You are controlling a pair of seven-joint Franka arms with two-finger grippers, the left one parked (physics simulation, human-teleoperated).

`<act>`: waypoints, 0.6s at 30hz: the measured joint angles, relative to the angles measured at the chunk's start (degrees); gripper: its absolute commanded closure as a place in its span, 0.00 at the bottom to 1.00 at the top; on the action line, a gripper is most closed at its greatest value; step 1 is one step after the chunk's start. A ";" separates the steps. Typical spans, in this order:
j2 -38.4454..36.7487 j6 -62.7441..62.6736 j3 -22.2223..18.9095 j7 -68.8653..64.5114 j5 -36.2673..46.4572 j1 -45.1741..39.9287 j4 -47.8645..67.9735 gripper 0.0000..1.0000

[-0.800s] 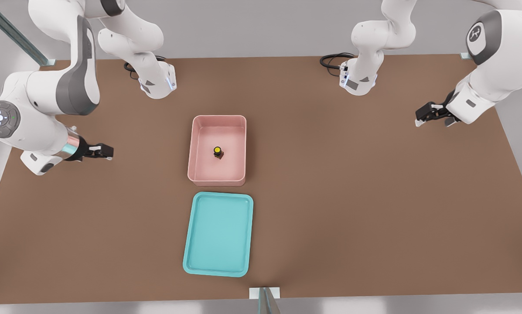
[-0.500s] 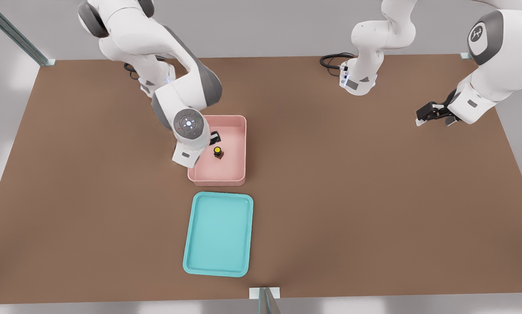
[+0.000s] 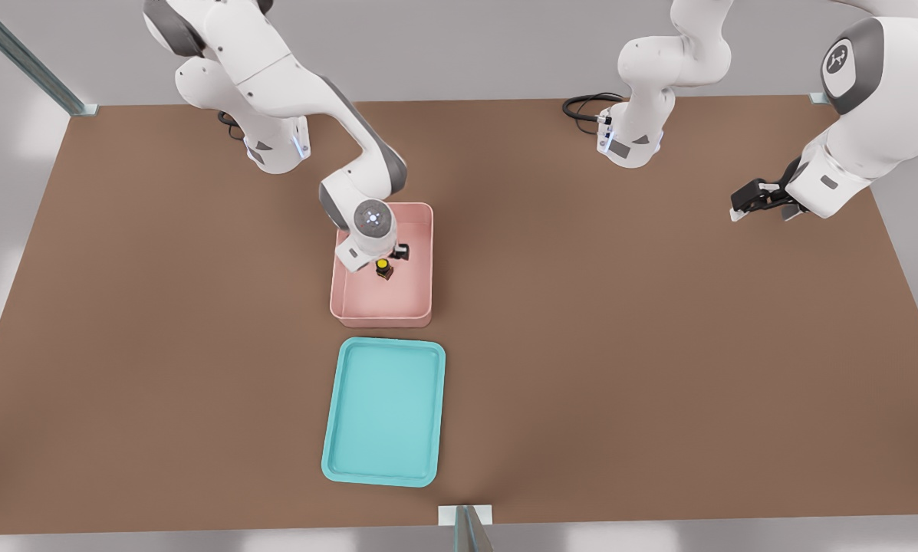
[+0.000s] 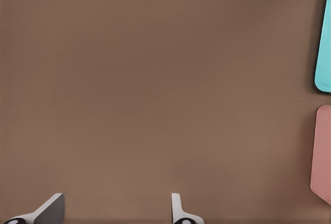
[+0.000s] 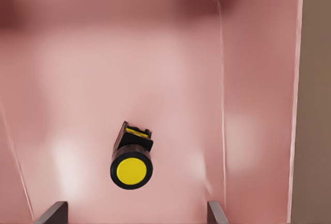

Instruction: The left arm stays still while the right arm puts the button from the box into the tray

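**Worktop and what sits on it**

A plain brown worktop (image 3: 620, 345) carries a pink box (image 3: 420, 230) near its middle and a teal tray (image 3: 384, 412) just beside it, apart by a narrow gap. The end effector (image 3: 399, 252) hangs over the box, fingers spread.

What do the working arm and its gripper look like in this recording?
The right arm is white and jointed with grey segments. A round grey wrist cap carries small glowing white dots. A black cable coils at its base. Its gripper is black and sits over the pink box; the jaws stand apart, grey-tipped in the right wrist view.
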 measured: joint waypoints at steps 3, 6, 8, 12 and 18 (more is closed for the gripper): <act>2.65 6.64 0.04 4.69 -1.80 -0.03 -1.32 0.00; 4.30 12.39 0.25 8.88 -3.69 0.77 -3.98 0.00; 4.53 15.42 0.30 11.57 -4.65 0.90 -5.10 0.00; 5.24 19.15 0.31 16.53 -5.52 0.57 -5.74 0.00; 5.80 21.66 0.44 22.28 -6.08 0.76 -7.60 0.00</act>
